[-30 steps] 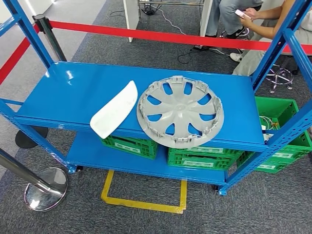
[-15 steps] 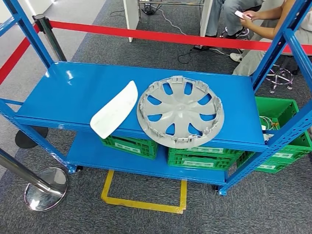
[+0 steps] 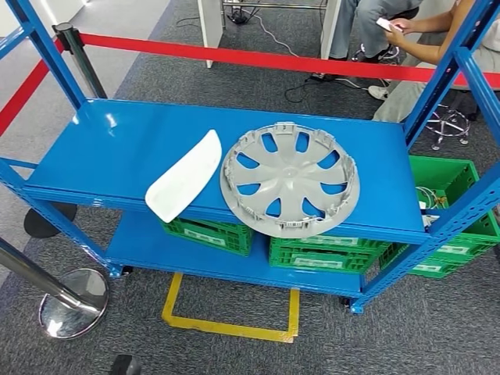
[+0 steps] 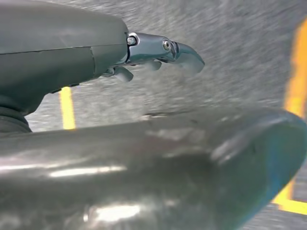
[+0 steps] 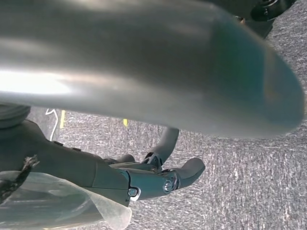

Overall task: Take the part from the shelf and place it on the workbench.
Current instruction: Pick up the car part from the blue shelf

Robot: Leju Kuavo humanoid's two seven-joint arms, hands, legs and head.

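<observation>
In the head view a blue metal shelf (image 3: 118, 148) carries two parts on its upper board. A white curved panel (image 3: 183, 176) lies near the front edge, slightly overhanging it. Beside it on the right lies a round grey wheel cover (image 3: 289, 179), its rim also past the front edge. A dark tip of my left arm (image 3: 125, 365) shows at the picture's lower edge, well below the shelf. My left hand (image 4: 90, 57) hangs over grey carpet with its fingers (image 4: 181, 50) stretched out and nothing in it. My right hand (image 5: 145, 182) also hangs over the carpet, fingers loosely apart, holding nothing.
Green crates (image 3: 206, 233) (image 3: 321, 254) stand on the lower board, and another (image 3: 454, 234) beside the shelf on the right. Red barrier tape (image 3: 266, 58) runs behind the shelf. A chrome post base (image 3: 73, 301) stands at the front left. Yellow floor tape (image 3: 230, 326) marks a square. People sit behind (image 3: 407, 31).
A dark tip of my left arm has come into the head view at the lower edge. The parts on the shelf have not moved.
</observation>
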